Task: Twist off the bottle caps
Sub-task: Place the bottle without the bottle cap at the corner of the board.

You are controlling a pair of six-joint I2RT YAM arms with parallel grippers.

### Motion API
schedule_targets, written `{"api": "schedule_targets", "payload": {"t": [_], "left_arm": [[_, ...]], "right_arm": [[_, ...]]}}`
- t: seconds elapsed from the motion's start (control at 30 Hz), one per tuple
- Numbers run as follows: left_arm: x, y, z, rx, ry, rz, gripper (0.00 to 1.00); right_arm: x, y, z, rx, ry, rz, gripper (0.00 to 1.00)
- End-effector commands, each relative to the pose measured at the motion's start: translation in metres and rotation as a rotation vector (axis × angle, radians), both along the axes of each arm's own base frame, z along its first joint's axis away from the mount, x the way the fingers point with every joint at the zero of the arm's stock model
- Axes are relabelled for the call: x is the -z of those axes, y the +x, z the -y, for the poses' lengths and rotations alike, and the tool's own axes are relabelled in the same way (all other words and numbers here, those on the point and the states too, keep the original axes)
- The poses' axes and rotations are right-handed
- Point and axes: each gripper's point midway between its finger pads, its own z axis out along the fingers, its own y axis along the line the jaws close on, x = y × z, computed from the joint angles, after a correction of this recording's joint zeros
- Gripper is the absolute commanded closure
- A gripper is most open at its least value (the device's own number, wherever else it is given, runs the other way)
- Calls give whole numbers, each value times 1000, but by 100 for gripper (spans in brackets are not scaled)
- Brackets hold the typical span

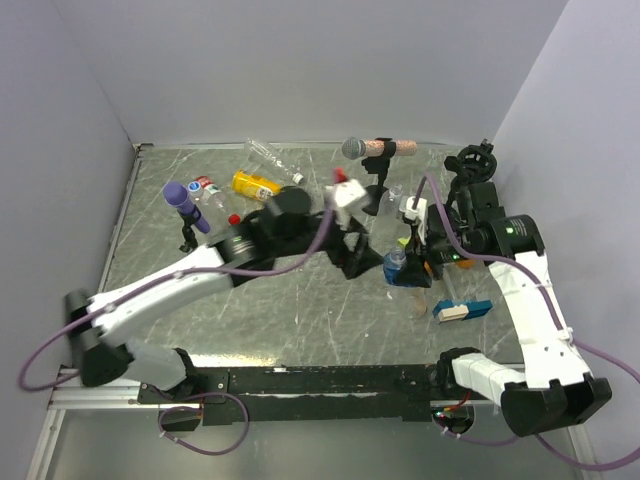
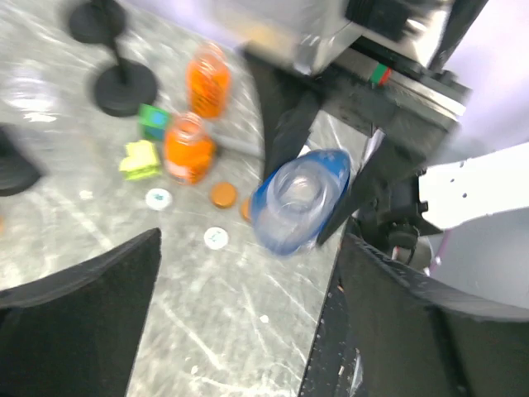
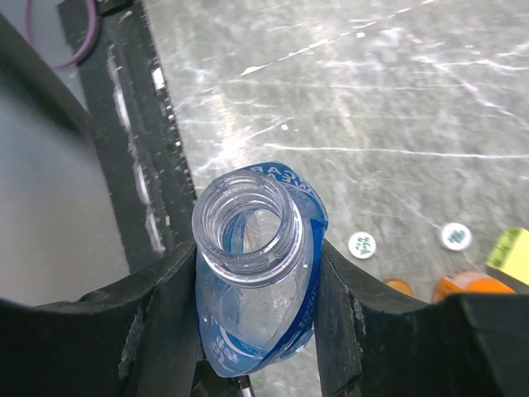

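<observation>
Right, top camera first: my right gripper holds the blue-labelled bottle over the table, right of centre and toward the right edge. My left gripper reaches across just beside it. One arm steadies so the other can twist, that's my reading.

Left wrist now: my left jaws are spread wide with nothing between them, facing the bottle's mouth. It's blurred, but I see no cap there. This view picks up what my arms mostly hide from above: two orange bottles, an orange-brown cap and a white cap loose on the table.

Right wrist, and it's sharp: my right jaws pinch the bottle's body on both sides below the neck. The threads are bare, so this one looks finished.
</observation>
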Motion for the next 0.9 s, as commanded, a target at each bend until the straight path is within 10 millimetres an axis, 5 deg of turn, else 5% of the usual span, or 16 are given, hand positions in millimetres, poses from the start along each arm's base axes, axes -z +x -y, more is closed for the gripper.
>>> {"api": "schedule_targets", "payload": {"t": [0.0, 0.17, 0.33, 0.6, 0.87], "left_arm": [[-76, 8, -66, -176, -207, 120, 2], [-65, -2, -140, -325, -212, 208, 3], [-36, -11, -179, -390, -156, 253, 3], [17, -6, -194, -436, -65, 279, 4], [48, -6, -198, -434, -26, 279, 3]], "right_arm": [[-19, 16, 10, 105, 8, 101, 70], [-38, 53, 42, 315, 46, 184, 70], [-48, 89, 86, 547, 57, 302, 70], [-77, 101, 157, 891, 46, 434, 69], [-49, 94, 226, 1167, -38, 430, 68]]}}
